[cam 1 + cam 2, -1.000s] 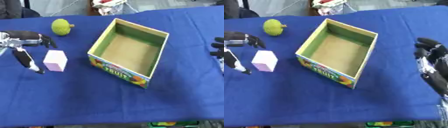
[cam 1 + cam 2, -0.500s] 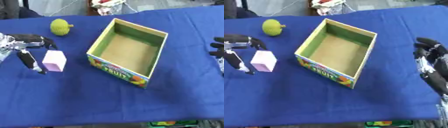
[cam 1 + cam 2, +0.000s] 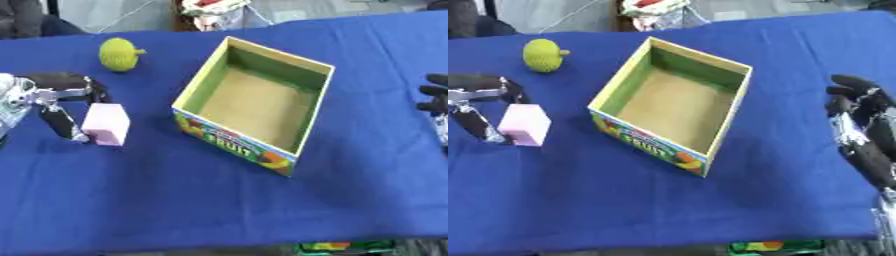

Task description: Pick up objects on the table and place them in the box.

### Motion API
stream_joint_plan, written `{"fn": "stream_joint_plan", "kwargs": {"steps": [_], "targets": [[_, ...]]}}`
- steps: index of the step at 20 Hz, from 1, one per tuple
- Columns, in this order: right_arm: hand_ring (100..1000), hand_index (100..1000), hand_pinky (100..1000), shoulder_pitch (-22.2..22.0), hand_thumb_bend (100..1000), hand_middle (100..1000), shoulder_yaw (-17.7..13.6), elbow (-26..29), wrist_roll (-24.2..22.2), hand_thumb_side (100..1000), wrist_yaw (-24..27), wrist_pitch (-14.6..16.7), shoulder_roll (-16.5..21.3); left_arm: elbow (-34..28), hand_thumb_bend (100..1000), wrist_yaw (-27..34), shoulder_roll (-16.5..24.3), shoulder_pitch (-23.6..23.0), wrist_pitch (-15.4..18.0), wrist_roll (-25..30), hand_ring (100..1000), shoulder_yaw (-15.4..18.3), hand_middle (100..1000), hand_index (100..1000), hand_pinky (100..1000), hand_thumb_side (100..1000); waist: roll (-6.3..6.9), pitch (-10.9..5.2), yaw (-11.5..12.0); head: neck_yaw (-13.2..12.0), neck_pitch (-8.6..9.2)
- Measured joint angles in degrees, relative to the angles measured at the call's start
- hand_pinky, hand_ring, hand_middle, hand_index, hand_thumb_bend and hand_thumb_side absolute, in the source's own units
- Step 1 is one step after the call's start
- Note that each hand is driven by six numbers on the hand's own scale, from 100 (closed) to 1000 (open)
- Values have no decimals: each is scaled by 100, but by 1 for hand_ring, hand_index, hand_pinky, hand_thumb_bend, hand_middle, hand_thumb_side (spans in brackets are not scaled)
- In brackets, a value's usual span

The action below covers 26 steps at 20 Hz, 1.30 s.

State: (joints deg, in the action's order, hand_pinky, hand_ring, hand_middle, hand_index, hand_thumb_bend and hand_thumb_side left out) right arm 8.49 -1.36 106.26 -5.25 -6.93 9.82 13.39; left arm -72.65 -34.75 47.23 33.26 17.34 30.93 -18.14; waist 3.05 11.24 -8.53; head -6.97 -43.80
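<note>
The pink block is bracketed by the left hand, fingers spread, not yet closed; it is judged light and rigid. Its flat opposite faces should be pinched.

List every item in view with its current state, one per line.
box: open-topped, empty, upright on the table
pink block: on the table left of the box, left hand closing around it, not lifted
green fruit: on the table behind the block, untouched
left hand: thumb and fingers either side of the pink block
right hand: idle at the right edge, fingers relaxed
table: covered in blue cloth
</note>
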Motion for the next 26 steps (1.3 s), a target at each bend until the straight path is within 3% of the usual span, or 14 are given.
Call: {"fn": "stream_joint_plan", "kwargs": {"steps": [6,12,19,26], "targets": [[831,827,742,0,100,825,0,0,0,551,0,0,0,-590,464,243,129,106,-54,-123,593,156,559,669,696,173,-1,-1,10,4,0],[831,827,742,-13,100,825,5,0,-3,550,0,-1,0,-939,459,236,82,831,-119,-156,602,221,565,674,703,186,-5,-34,5,5,0],[831,827,742,-37,100,825,60,-2,-33,550,1,11,0,-656,458,-102,-803,1784,-16,-113,611,-20,572,680,702,190,-52,-44,-82,8,-1],[831,827,741,5,100,825,106,-2,-80,550,12,23,-8,-109,458,-576,-1777,2220,310,-117,615,-256,575,684,699,191,-66,-43,-262,2,2]]}}
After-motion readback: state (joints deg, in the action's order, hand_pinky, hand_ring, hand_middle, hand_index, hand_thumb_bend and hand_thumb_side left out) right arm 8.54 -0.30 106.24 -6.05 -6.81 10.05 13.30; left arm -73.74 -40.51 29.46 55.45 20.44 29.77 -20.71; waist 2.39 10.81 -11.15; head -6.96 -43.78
